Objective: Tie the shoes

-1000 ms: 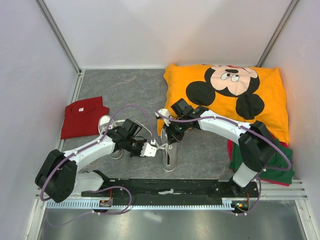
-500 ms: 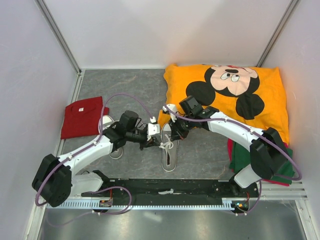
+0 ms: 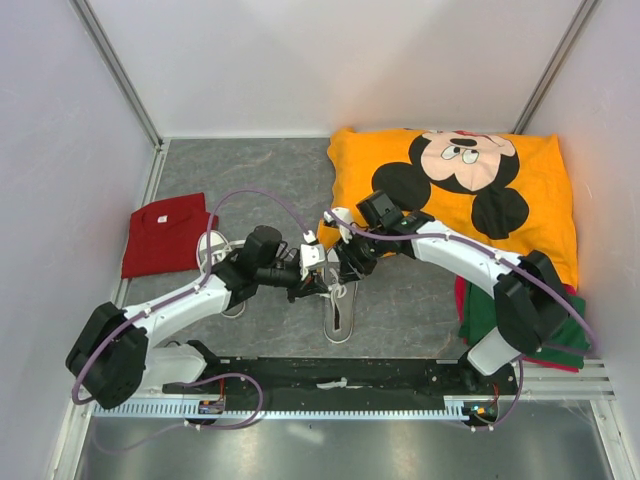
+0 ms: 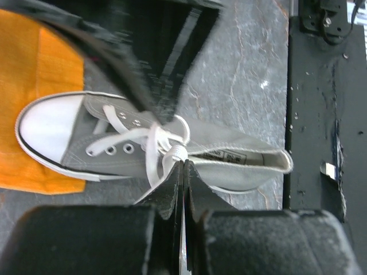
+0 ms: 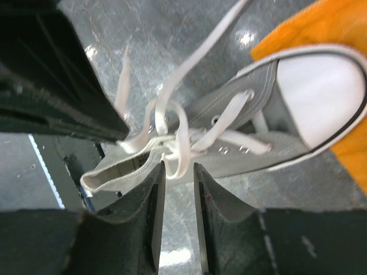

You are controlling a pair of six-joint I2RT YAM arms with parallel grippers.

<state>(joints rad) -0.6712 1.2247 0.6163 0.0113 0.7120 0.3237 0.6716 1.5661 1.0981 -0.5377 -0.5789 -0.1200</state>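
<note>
One grey shoe (image 3: pixel 338 315) with a white toe cap lies between my arms, toe against the orange pillow. In the left wrist view this shoe (image 4: pixel 229 154) shows its white lace (image 4: pixel 152 154) crossed over the eyelets, and my left gripper (image 4: pixel 184 166) is shut on a strand of that lace at the shoe's opening. My right gripper (image 5: pixel 178 167) stands open over the same shoe (image 5: pixel 258 114), with a lace loop (image 5: pixel 182 143) hanging loose between its fingertips. From above, both grippers (image 3: pixel 322 275) (image 3: pixel 346 264) meet over the laces. The second shoe (image 3: pixel 212 248) lies at the left, partly hidden by my left arm.
An orange Mickey Mouse pillow (image 3: pixel 470 190) fills the back right. A folded red shirt (image 3: pixel 165 235) lies at the left, and a green cloth (image 3: pixel 540 335) lies on a red one at the right. A black rail (image 3: pixel 330 380) runs along the near edge.
My right gripper has opened and let the lace loop go. My left gripper, still shut, has swung up and to the right, to the shoe's laces.
</note>
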